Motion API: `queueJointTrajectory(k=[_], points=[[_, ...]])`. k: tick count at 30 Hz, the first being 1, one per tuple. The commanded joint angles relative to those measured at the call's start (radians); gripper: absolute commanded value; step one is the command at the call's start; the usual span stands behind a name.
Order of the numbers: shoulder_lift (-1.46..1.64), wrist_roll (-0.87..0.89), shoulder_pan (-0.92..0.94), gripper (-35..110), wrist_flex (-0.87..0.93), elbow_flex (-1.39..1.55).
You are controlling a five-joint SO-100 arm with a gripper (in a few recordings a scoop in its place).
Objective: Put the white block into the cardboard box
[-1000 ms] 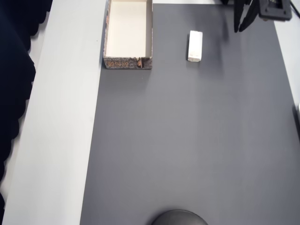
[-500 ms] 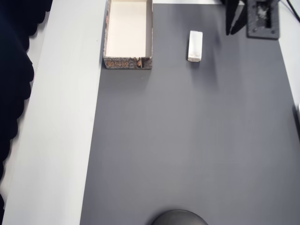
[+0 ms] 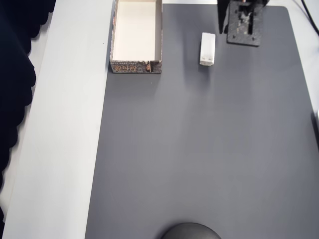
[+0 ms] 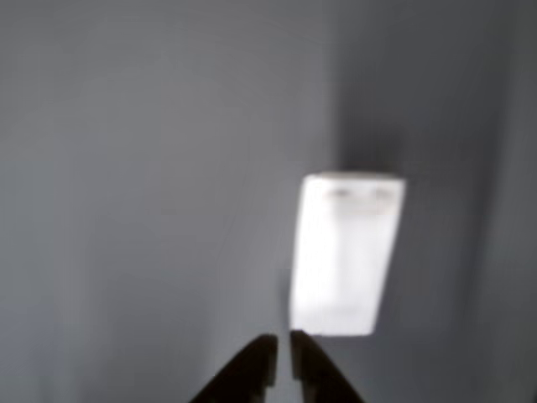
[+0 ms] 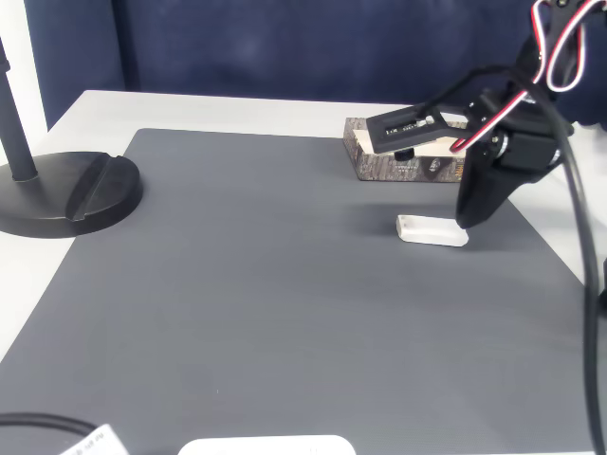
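Our hand [image 4: 283, 357], fingers nearly pressed together, hovers just short of the white block [image 4: 346, 253], which lies flat on the grey mat [image 3: 199, 149], long axis running away from us and slightly right of the fingertips. The cardboard box [image 3: 136, 36] sits beyond the block, open mat between.

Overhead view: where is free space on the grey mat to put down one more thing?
The mat is bare from below the cardboard box and white block down to the round black base. It is crowded at top, where the gripper hangs beside the block.
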Motion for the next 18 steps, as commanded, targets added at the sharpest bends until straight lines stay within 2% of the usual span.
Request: queueJointTrajectory(k=[1,18], points=[[-0.041,0.032,0.043,-2,-0.046,-0.106],[-0.118,0.104,0.084,-2,-0.12,-0.138]])
